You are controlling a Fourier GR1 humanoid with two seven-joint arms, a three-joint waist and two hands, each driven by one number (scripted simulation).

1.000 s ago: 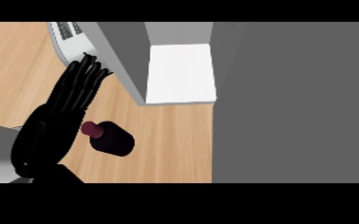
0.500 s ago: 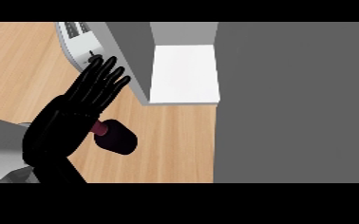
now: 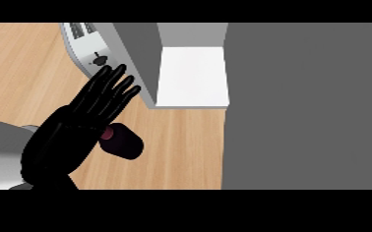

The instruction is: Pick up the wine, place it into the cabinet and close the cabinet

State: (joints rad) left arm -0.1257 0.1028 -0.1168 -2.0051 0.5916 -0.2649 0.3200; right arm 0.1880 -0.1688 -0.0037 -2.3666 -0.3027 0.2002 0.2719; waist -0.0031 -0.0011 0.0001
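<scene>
One hand [image 3: 69,137] hovers over the wine [image 3: 122,141], fingers spread, gripping nothing. Risk: a sideways brush could topple the bottle across the tabletop [image 3: 181,147], short of the open cabinet [image 3: 193,76].

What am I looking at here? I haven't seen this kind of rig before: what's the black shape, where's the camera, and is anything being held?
The camera sits at a humanoid robot's head and looks steeply down at a wooden counter. The black shape at the left is one robot hand on a black forearm, coming in from the lower edge. Its fingers are straight and spread, so it holds nothing. I cannot tell for sure which hand it is; no second hand shows. Just beside and partly under it stands a dark wine bottle, seen from above. The grey block with the white inside is the open cabinet, where the bottle should go. At the upper left lies a grey appliance. The large grey area at the right I cannot identify.
</scene>
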